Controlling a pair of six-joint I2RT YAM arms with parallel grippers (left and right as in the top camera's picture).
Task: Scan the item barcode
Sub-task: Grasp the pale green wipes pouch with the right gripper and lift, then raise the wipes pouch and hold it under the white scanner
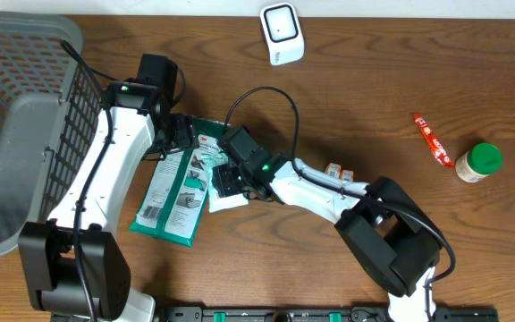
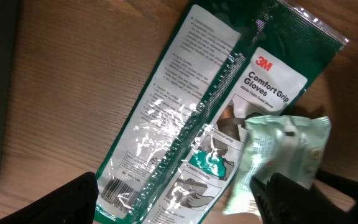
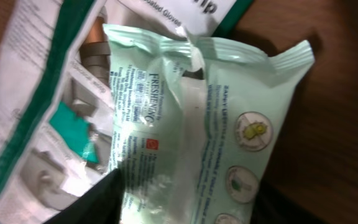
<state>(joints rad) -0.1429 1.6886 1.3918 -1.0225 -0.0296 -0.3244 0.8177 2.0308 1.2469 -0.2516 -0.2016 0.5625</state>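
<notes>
A green-and-white 3M gloves package [image 1: 170,192] lies flat on the wooden table, its barcode near the lower end [image 2: 120,190]. A pale green wipes pack [image 3: 210,118] rests partly on the package's right edge [image 2: 284,146]. My left gripper [image 2: 179,202] hovers open above the gloves package, one finger to each side and nothing gripped. Over the wipes pack, my right gripper [image 3: 191,208] has its fingers apart along the pack's two long edges. The white scanner [image 1: 282,34] stands at the table's far edge.
A grey mesh basket [image 1: 16,116] fills the left side. A red stick packet [image 1: 433,139] and a green-lidded jar [image 1: 478,163] lie at the right. Small items [image 1: 340,171] sit beside the right arm.
</notes>
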